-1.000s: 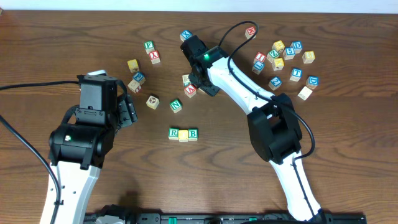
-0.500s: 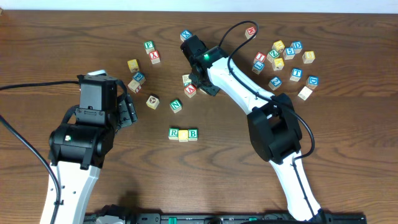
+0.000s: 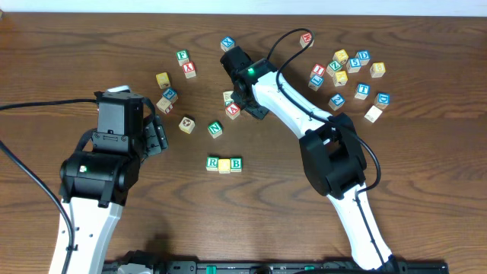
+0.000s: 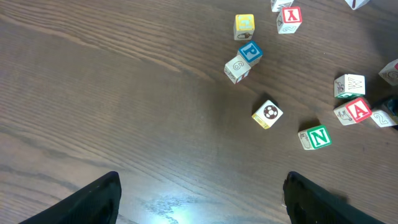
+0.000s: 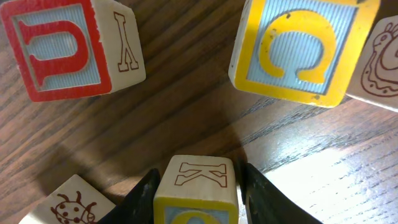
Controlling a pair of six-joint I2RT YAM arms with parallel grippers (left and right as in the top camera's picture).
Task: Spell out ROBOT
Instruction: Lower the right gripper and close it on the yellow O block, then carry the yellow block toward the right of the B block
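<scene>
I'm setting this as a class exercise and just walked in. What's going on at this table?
Two robot arms are spelling ROBOT with alphabet cubes. The R cube, a yellow-topped cube and the B cube already lie in a touching row near the front of the table. Behind that row, the right end effector is closing on a yellow-framed cube with K on its side. The left end effector hangs open, holding nothing. The T cube waits at the far right.
</scene>
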